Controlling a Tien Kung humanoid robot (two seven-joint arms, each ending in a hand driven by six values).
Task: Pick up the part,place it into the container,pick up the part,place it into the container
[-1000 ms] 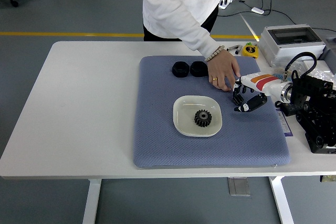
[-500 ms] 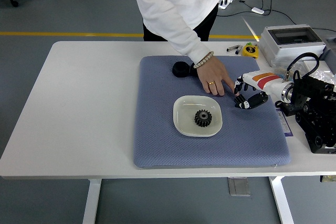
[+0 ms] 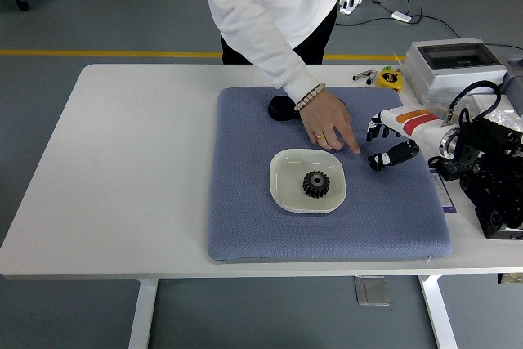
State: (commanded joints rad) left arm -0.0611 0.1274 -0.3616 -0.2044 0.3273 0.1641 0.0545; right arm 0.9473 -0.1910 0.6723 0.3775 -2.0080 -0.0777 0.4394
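Note:
A black gear part (image 3: 315,183) lies in the white square bowl (image 3: 285,187) on the blue-grey mat (image 3: 245,202). A black round part (image 3: 281,107) lies at the mat's far side; a second one is hidden behind the person's hand. My right hand (image 3: 381,146) is over the mat just right of the bowl, fingers spread, holding nothing. The person's hand (image 3: 327,124) reaches over the mat toward the bowl's far right corner, a finger pointing down. My left hand is out of view.
My right arm's black base (image 3: 490,177) stands at the table's right edge. A grey lidded box (image 3: 453,63) and a yellow tape measure (image 3: 391,78) are at the back right. The person stands at the far side.
The person's hand moved left and toward the bowl, covering one black round part. My right hand opened its fingers and drew slightly back to the right.

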